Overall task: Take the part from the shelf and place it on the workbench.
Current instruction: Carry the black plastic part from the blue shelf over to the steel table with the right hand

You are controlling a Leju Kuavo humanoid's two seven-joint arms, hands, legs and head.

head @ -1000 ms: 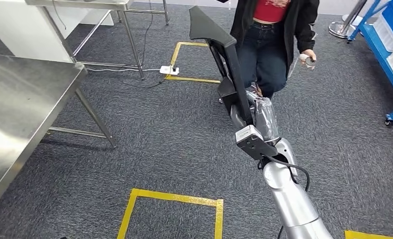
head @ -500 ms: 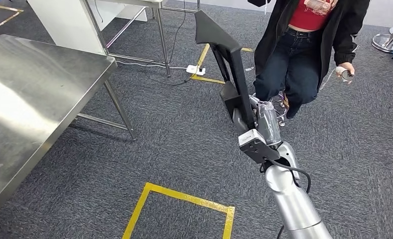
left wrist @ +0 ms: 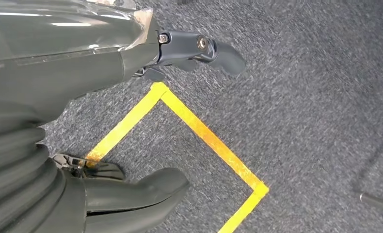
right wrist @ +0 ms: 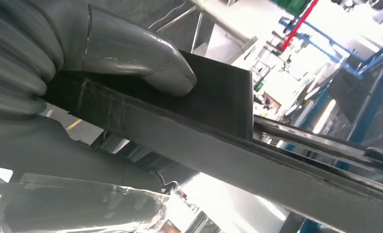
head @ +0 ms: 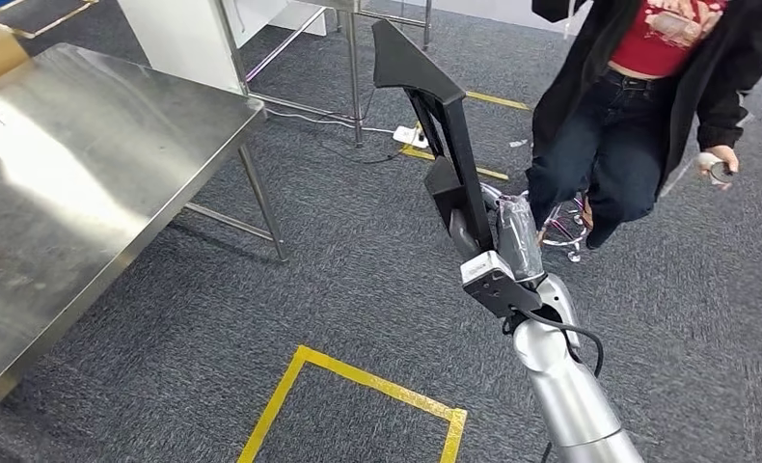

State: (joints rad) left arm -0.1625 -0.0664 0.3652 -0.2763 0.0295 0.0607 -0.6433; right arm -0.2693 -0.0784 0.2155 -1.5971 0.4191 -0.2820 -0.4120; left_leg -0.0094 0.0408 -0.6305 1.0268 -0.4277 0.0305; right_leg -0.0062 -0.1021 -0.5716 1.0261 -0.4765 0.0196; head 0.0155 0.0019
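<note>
- One long black part [head: 442,135] is standing up out of the right hand [head: 498,224], its flared end pointing to the far side, above the grey carpet [head: 358,280].
- In the right wrist view, the thick grey thumb [right wrist: 146,58] is pressing flat on the part's broad black face [right wrist: 214,97], and the hand is clamping the part from both sides; the other fingers are lying hidden behind it.
- The left hand [left wrist: 97,121] is hanging over the carpet, holding nothing; its thumb [left wrist: 146,191] and a dark finger [left wrist: 204,51] are standing well apart.
- Yellow tape [head: 358,381] is marking a square on the carpet near the robot, left of the right arm.
- The steel workbench [head: 78,193] is lying at the left, well apart from the part.
- A person in a black jacket [head: 647,106] is sitting at the far right, just beyond the part, with a small object in one hand [head: 717,166].
</note>
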